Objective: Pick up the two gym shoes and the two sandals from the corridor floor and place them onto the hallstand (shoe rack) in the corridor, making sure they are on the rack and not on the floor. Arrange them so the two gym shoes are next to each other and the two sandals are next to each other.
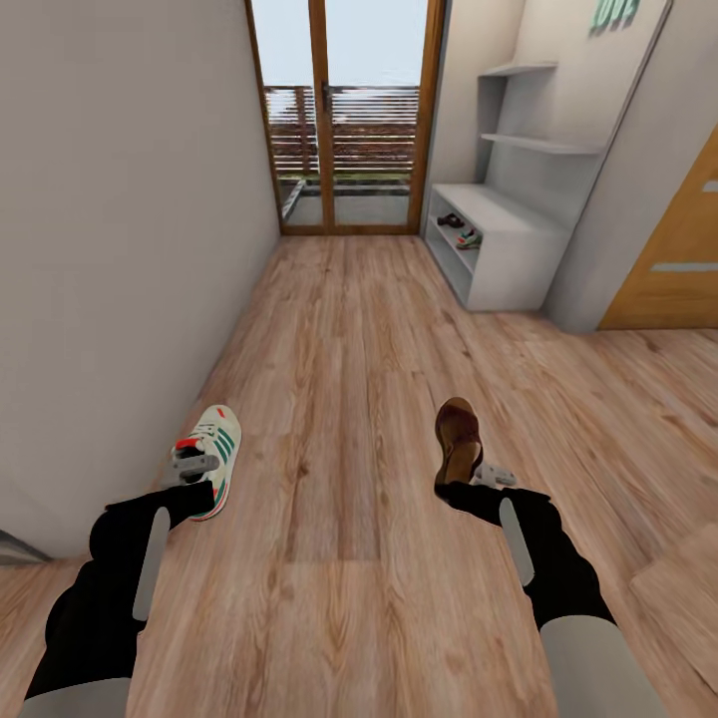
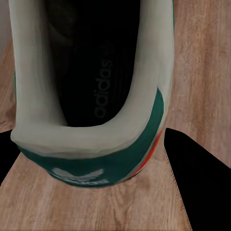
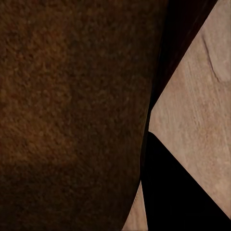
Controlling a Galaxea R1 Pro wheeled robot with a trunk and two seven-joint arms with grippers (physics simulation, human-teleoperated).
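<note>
While both arms reach over the corridor floor [image 1: 339,399], left gripper [image 1: 195,463] clasps one gym shoe [image 1: 212,451]. Right gripper [image 1: 477,477] clasps one sandal [image 1: 459,439]. Hallstand [image 1: 509,234]: far right.

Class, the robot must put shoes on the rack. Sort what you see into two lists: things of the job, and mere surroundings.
Job:
gym shoe at left hand
sandal at right hand
rack, two shoes already in it
floor

Surroundings:
glass doors
wooden door
wall
</note>
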